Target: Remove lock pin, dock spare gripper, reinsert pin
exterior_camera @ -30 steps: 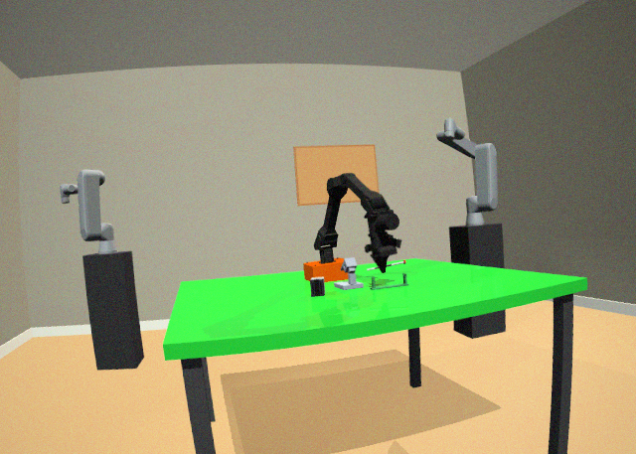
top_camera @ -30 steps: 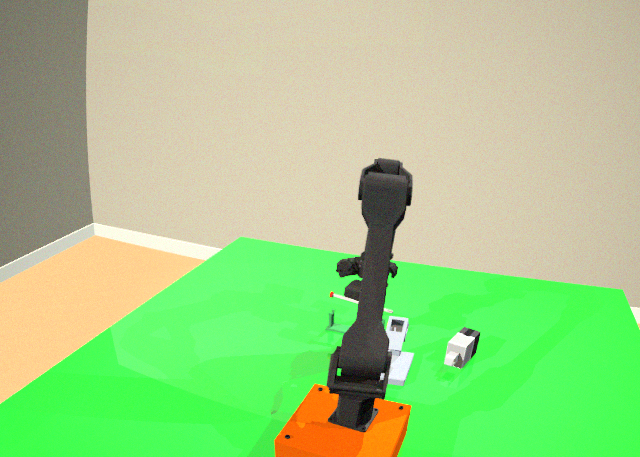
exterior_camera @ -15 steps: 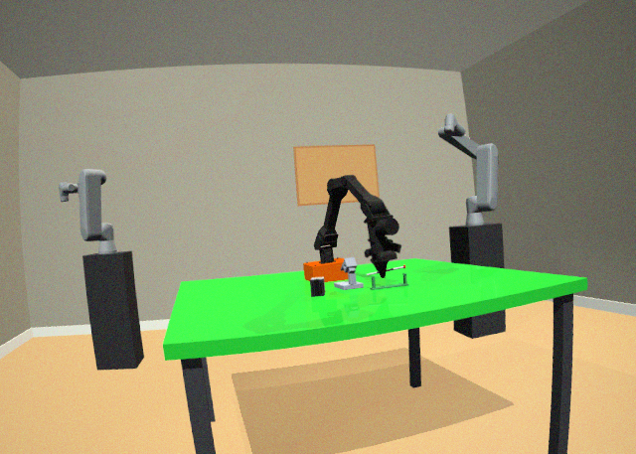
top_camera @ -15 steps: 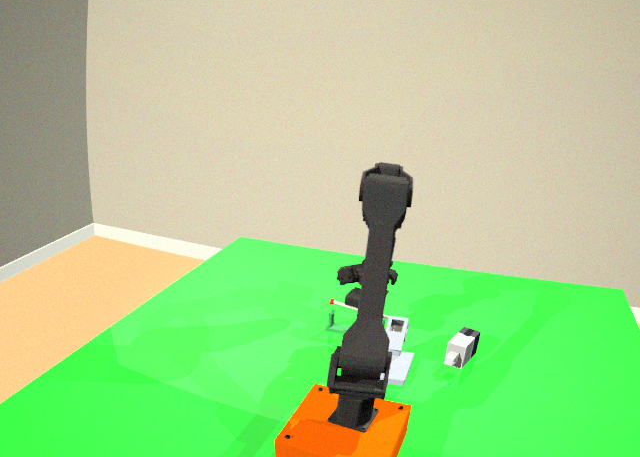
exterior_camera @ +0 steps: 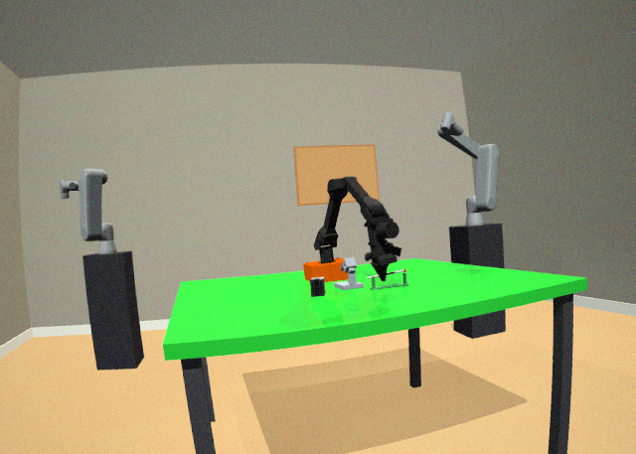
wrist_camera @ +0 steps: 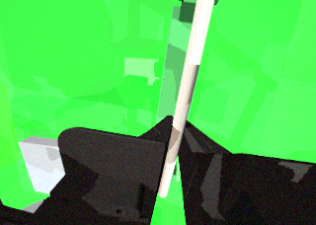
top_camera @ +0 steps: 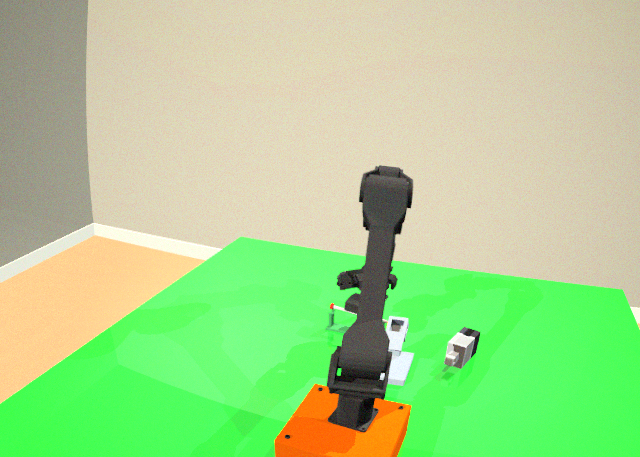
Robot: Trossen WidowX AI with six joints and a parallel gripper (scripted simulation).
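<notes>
My gripper [exterior_camera: 383, 278] [wrist_camera: 174, 121] is shut on the lock pin [top_camera: 342, 309] [exterior_camera: 396, 272] [wrist_camera: 197, 47], a thin white rod with a red head. The pin lies roughly level just over the two-post rack [top_camera: 331, 319] [exterior_camera: 390, 286] [wrist_camera: 170, 72]; whether it touches the posts is unclear. The pale grey mount [top_camera: 397, 341] [exterior_camera: 351, 277] [wrist_camera: 43, 166] stands beside the rack, and its angled socket is empty. The spare gripper [top_camera: 463, 349] [exterior_camera: 317, 286], white and black with a short pale spigot, lies to the mount's right in the top view.
The arm's orange base block [top_camera: 336, 426] [exterior_camera: 323, 271] is at the green table's [top_camera: 558, 390] [exterior_camera: 246, 316] near side in the top view. The arm hides part of the pin and rack there. Two grey arms [exterior_camera: 91, 203] [exterior_camera: 487, 177] stand on dark pedestals beyond the table.
</notes>
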